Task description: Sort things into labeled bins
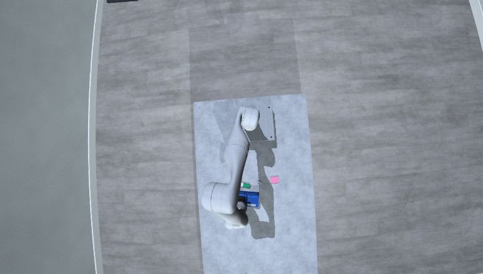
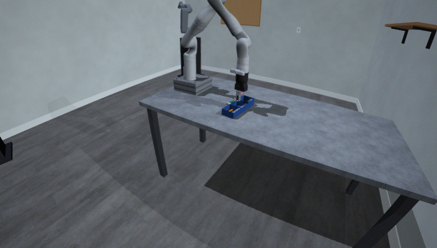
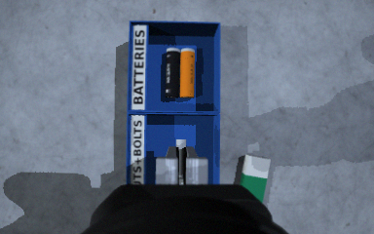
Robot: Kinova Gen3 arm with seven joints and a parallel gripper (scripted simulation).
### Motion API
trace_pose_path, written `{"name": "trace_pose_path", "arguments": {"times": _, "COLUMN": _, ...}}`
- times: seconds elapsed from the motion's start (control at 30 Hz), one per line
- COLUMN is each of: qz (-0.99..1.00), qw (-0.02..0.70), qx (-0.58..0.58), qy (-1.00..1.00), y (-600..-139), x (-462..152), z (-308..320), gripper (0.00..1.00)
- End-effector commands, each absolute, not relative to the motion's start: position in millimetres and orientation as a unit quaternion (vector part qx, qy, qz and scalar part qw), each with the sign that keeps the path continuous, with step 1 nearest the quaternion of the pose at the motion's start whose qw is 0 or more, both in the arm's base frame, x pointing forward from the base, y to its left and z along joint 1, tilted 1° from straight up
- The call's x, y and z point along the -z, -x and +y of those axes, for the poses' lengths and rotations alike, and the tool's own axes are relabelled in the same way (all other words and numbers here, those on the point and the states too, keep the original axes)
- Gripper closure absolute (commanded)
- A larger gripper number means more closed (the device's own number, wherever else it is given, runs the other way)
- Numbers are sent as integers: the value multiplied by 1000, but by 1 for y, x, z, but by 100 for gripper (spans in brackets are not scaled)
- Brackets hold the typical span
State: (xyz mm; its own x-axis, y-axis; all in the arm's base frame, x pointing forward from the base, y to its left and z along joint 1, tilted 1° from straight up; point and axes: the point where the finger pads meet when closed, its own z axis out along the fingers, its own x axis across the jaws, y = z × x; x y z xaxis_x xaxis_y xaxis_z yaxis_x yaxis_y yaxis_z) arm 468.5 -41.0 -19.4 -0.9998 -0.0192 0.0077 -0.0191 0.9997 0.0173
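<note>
A blue three-part bin (image 3: 216, 73) (image 1: 253, 197) (image 2: 227, 112) stands on the table. Its far part is labelled BATTERIES and holds a black battery (image 3: 170, 72) and an orange battery (image 3: 188, 72). Its middle part is labelled NUTS+BOLTS. My gripper (image 3: 180, 160) (image 2: 237, 96) hangs just over the middle part. It is shut on a thin dark bolt (image 3: 181, 152) with a pale end, which points down into that part. A green and white eraser (image 3: 255, 176) (image 1: 245, 185) lies on the table right beside the bin.
A pink square thing (image 1: 273, 180) and a small pale thing (image 1: 259, 181) lie on the grey table (image 1: 292, 221) (image 2: 322, 136) past the eraser. The arm's base plate (image 2: 192, 86) stands at the table's far end.
</note>
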Motion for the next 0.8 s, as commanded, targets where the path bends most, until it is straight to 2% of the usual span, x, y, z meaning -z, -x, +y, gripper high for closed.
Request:
{"name": "trace_pose_path", "arguments": {"times": 0.0, "qz": -1000, "qw": 4, "qx": 8, "qy": -10, "y": -469, "x": 25, "z": -40, "gripper": 100}}
{"name": "trace_pose_path", "arguments": {"times": 0.77, "qz": -1000, "qw": 6, "qx": 9, "qy": -9, "y": -466, "x": 61, "z": -38, "gripper": 100}}
